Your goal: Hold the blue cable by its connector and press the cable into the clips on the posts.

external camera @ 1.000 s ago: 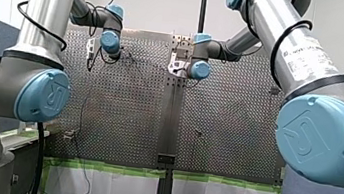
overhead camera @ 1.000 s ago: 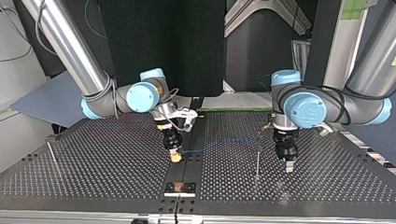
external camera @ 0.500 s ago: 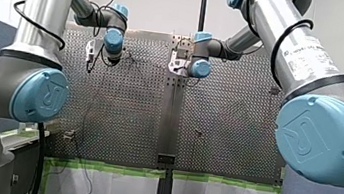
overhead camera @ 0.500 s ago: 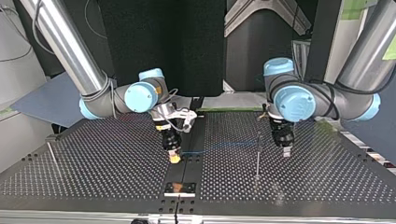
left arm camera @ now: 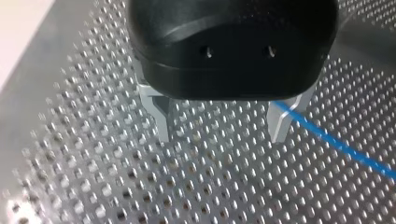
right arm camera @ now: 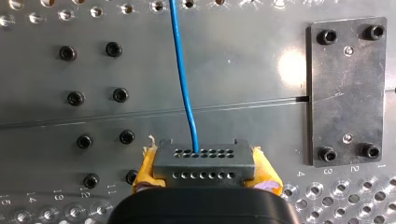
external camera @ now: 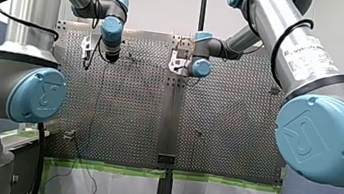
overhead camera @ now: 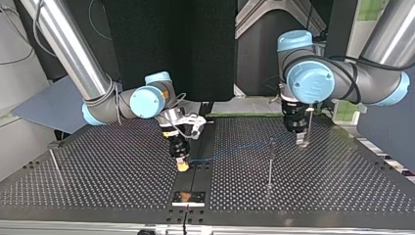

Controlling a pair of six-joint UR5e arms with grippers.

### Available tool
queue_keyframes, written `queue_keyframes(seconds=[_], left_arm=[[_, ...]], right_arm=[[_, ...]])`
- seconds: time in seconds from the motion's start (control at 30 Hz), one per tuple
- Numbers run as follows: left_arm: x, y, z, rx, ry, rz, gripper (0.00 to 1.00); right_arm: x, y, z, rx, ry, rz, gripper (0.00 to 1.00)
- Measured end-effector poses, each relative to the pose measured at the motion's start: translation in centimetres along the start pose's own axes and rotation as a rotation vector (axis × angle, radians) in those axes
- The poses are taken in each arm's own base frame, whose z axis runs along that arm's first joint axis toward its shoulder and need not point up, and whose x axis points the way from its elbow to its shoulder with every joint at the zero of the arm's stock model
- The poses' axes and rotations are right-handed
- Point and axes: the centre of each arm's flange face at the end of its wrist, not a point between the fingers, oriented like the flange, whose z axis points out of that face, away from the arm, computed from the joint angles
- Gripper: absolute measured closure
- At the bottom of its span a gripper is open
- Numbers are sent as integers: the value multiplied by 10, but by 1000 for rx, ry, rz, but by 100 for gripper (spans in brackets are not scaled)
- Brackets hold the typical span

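**My right gripper [overhead camera: 182, 165] has the connector [right arm camera: 203, 161], my left gripper [overhead camera: 299, 141] is empty-handed**

Front view: not much to read here, tbh. My left arm [external camera: 29, 33] and my right arm [external camera: 279, 35] both reach out over the far part of the perforated table [external camera: 132, 112]. The fingers are too small to tell anything.

Top view: my right gripper sits low over the table, with its yellow pads [overhead camera: 183, 166] at the tip. The blue cable [overhead camera: 232, 152] leaves from there and runs sideways toward a thin post [overhead camera: 269, 164], which stands between the two grippers. My left gripper hangs just beyond that post, tips above the table.

Left wrist view: the metal fingers [left arm camera: 159, 116] are spread wide with nothing between them. The cable [left arm camera: 336, 142] comes in at the outer side of one finger and runs away over the holes.

Right wrist view: the yellow pads [right arm camera: 145, 168] squeeze both ends of the dark connector. The cable [right arm camera: 184, 79] comes out of its front face and goes straight ahead of the gripper. A black plate [right arm camera: 348, 91] is bolted down ahead and off to one side.
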Motion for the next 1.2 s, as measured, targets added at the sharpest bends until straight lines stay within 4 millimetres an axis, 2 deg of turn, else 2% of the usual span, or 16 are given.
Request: queue_keyframes(seconds=[0.3, 1.2], left_arm=[[-4, -17, -17, 95, -13, 1, 0], [-4, -39, -28, 168, -41, 5, 0]], right_arm=[[0, 0, 0, 0, 0, 2, 100], [0, 1, 1, -1, 2, 2, 100]])
